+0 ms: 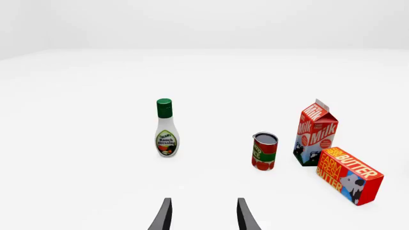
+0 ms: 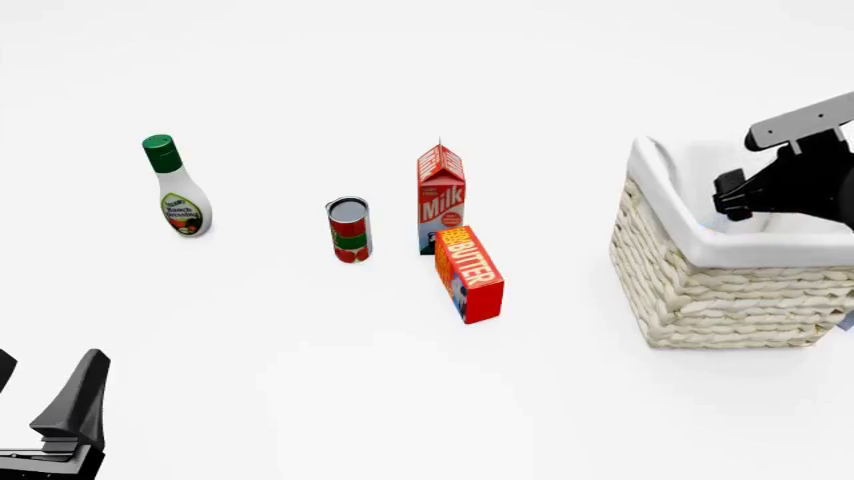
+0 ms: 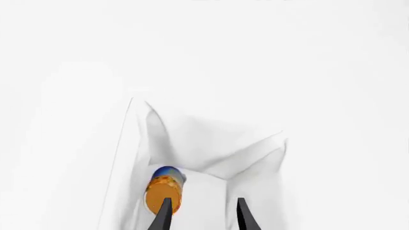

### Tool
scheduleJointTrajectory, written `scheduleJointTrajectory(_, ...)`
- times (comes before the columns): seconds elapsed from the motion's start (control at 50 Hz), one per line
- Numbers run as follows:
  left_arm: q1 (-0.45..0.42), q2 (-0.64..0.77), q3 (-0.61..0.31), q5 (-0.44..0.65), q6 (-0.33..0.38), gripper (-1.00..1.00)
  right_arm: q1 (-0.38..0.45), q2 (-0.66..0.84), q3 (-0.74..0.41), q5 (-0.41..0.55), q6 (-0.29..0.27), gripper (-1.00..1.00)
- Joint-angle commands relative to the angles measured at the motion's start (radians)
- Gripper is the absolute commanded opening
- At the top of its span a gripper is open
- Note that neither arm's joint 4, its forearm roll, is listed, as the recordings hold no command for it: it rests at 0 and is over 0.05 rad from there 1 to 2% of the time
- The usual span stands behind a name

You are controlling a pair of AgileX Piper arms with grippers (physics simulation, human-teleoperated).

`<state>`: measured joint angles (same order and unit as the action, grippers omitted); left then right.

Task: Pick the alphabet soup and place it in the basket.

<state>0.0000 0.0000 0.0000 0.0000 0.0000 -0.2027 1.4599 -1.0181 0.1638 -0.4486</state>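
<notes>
The right gripper (image 3: 201,215) hangs over the basket (image 2: 694,285) at the tabletop's right edge, its fingers spread apart with nothing between them. Down inside on the white lining lies the alphabet soup (image 3: 164,190), tipped on its side, orange end toward the camera, just beyond one fingertip and a touch off to the side of the gap, not held. Over at the tabletop's near left corner, the left gripper (image 1: 203,215) sits low, fingers parted and empty too. Across the middle of the tabletop stand the ranch dressing bottle (image 2: 175,187), the red-and-green can (image 2: 348,229), the milk carton (image 2: 441,196) and the butter box (image 2: 469,273).
</notes>
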Motion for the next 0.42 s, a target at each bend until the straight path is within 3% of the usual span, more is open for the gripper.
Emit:
scheduleJointTrajectory(0.02, 0.0, 0.0, 0.0, 0.0, 0.0, 1.0, -0.003, -0.003, -0.006, 0.002, 0.006, 1.0)
scheduleJointTrajectory(0.42, 0.0, 0.0, 0.0, 0.0, 0.0, 1.0, 0.012, -0.073, -0.01, 0.029, 0.02, 1.0)
